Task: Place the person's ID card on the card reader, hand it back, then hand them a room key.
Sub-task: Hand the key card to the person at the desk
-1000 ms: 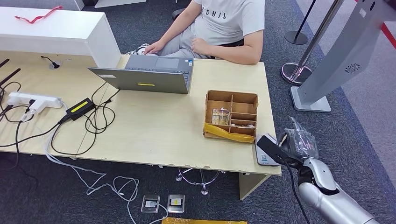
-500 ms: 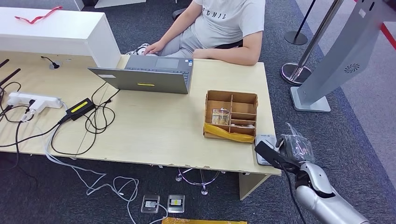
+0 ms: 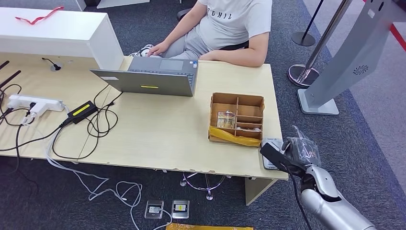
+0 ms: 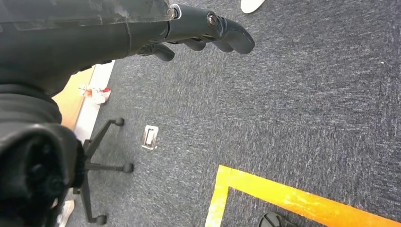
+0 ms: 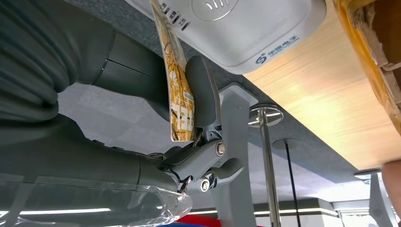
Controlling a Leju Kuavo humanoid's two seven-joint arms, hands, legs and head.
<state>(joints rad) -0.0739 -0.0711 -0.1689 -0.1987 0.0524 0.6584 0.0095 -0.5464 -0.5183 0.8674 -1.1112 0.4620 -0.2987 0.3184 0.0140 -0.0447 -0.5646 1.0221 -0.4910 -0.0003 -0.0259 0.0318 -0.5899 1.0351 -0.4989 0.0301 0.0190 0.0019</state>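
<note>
Pinching the ID card (image 5: 181,101) on edge, the right hand (image 3: 299,152) hovers beside the card reader (image 5: 236,28) at the desk's corner — card wants tilting flat, face down. Left hand (image 4: 198,33) hangs spread, empty.

Left hand (image 4: 142,33) seen over dark grey carpet (image 4: 293,109), fingers (image 4: 227,35) extended, apart, nothing held. Orange-yellow tape line (image 4: 283,201) laid on carpet, bent at corner. Small metal floor socket (image 4: 150,137) set in carpet. Black chair base w/ castors (image 4: 101,165) seen near socket. Strip of light wood & white edge (image 4: 90,101) nearby, small red-white item on it, too small to identify.
</note>
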